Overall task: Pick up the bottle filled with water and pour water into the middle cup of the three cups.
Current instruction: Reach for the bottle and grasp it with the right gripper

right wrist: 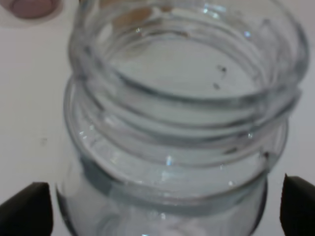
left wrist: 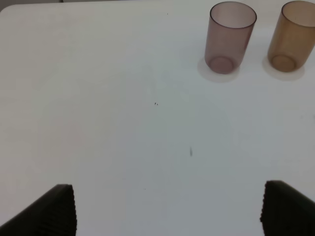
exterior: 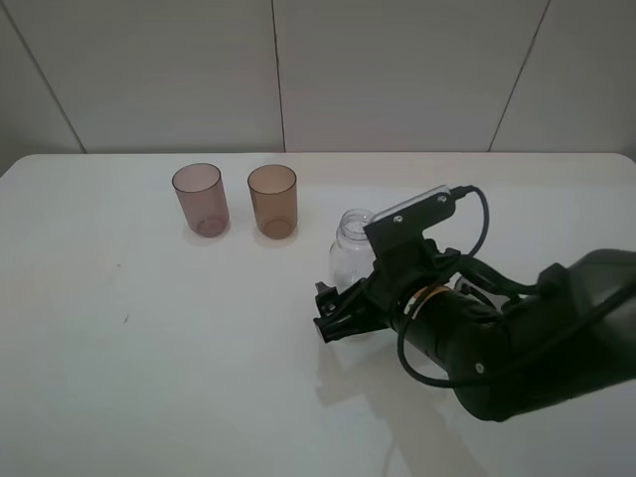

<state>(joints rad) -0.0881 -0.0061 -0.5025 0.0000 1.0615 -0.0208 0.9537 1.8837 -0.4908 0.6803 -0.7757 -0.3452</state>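
Note:
The clear bottle [exterior: 352, 248] stands uncapped on the white table, right of the cups. It fills the right wrist view [right wrist: 177, 123]. My right gripper [exterior: 338, 308] is open, with its jaws on either side of the bottle's body [right wrist: 162, 211]; the fingertips [right wrist: 27, 209] stand a little apart from it. The amber-brown middle cup [exterior: 272, 201] stands upright at the back and also shows in the left wrist view [left wrist: 295, 37]. The pinkish-mauve cup [exterior: 200, 199] is to its left [left wrist: 231, 37]. The dark smoky-grey cup is out of view. My left gripper [left wrist: 167, 211] is open and empty, above bare table in front of the cups.
The white table [exterior: 149, 328] reaches a tiled wall at the back. My right arm [exterior: 517, 338] covers the table's right front part. The left arm does not show in the exterior view.

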